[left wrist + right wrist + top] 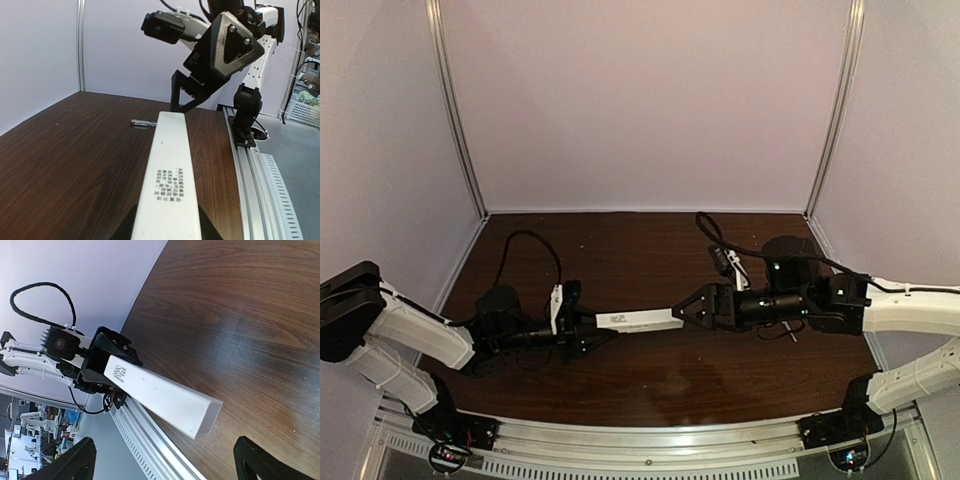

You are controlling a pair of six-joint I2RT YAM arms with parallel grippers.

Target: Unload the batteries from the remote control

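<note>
The white remote control [638, 319] hangs level above the table between the two arms. My left gripper [582, 328] is shut on its left end; in the left wrist view the remote [167, 185] runs away from the camera with small dark print facing up. My right gripper [680, 314] is open, with its fingers spread at the remote's right end. In the right wrist view the remote [160, 395] ends just short of the wide-apart fingers [72, 460]. The left gripper [107, 365] holds its far end. No batteries or battery bay show.
A small screwdriver [140, 123] lies on the dark wooden table [620, 260] past the remote's far end. The aluminium rail [640, 440] runs along the near edge. White walls enclose the table on three sides.
</note>
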